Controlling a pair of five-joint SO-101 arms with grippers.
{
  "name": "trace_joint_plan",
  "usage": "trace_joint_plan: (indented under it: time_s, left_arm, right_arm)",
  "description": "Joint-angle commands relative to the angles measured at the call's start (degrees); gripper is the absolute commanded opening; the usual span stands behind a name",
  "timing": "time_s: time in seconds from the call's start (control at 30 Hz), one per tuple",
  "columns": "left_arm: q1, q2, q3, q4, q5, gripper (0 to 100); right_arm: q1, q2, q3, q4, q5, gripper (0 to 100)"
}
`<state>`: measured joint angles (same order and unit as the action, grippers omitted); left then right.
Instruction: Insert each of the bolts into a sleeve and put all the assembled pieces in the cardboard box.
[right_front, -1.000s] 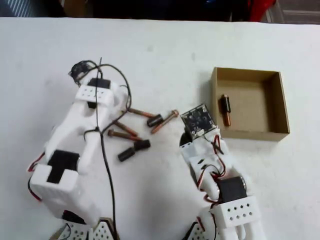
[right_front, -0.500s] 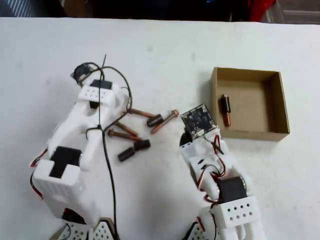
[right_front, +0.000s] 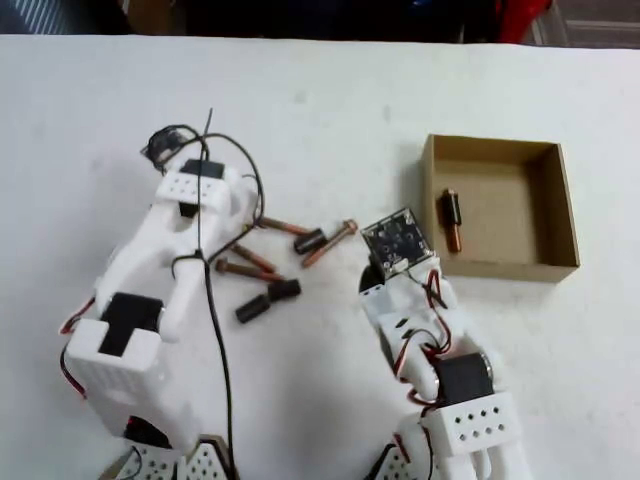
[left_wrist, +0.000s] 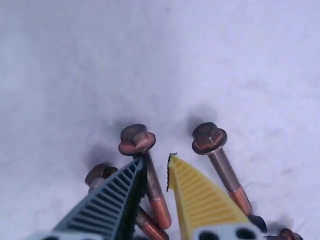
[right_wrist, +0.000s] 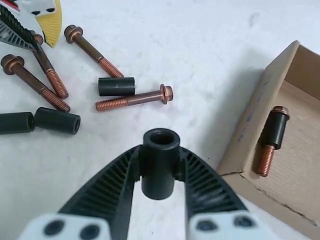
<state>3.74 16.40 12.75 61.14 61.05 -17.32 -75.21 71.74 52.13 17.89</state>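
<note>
Holds a black sleeve (right_wrist: 160, 175) upright in the right gripper (right_wrist: 160, 151), ribbed fingers clamped on both its sides, bore end turned up toward the wrist camera. Hangs over the white table (right_wrist: 200, 45), near the cardboard box (right_wrist: 252, 125) but outside its wall. Inside the box, along the wall on the side of the loose parts: one assembled piece (right_wrist: 273, 135), bolt through sleeve, lying flat.

Straddles a copper bolt (left_wrist: 150, 185) with the left gripper (left_wrist: 156, 162), fingers released and slightly apart, the black one touching the shank just below the head, the yellow one just beside it on the other side. Flanked by a second bolt (left_wrist: 220, 165) on the yellow finger's side and by the head of a third bolt (left_wrist: 100, 174) next to the black finger, all flat on the table.

Between the two arms, loosely clustered: a fourth bolt (right_wrist: 132, 99) lying on the side toward the box, a loose sleeve (right_wrist: 116, 86) just beside its threaded end, then another sleeve (right_wrist: 57, 120) and a last sleeve (right_wrist: 12, 122) end to end, near the threaded tips of the other bolts
</note>
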Motion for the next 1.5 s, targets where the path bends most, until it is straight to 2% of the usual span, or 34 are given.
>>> trace_joint_plan:
  time_s: [0.0, 0.97, 1.3, 1.47]
  left_arm:
    - [0.48, -0.31, -2.11, 1.05, 0.44, 10]
    - [0.40, -0.22, 1.76, 0.88, 0.09, 10]
    - [0.40, -0.22, 7.74, -7.74, 0.09, 10]
    - [0.40, -0.13, 8.18, -8.88, 0.09, 10]
  right_arm:
    - [0.48, -1.01, -0.53, -1.27, -0.09, 1.7]
    - [0.48, -1.01, -0.53, -1.27, -0.09, 1.7]
    - [0.48, -1.01, -0.53, -1.27, -0.09, 1.7]
    - [0.48, -1.01, -0.53, -1.27, -0.09, 1.7]
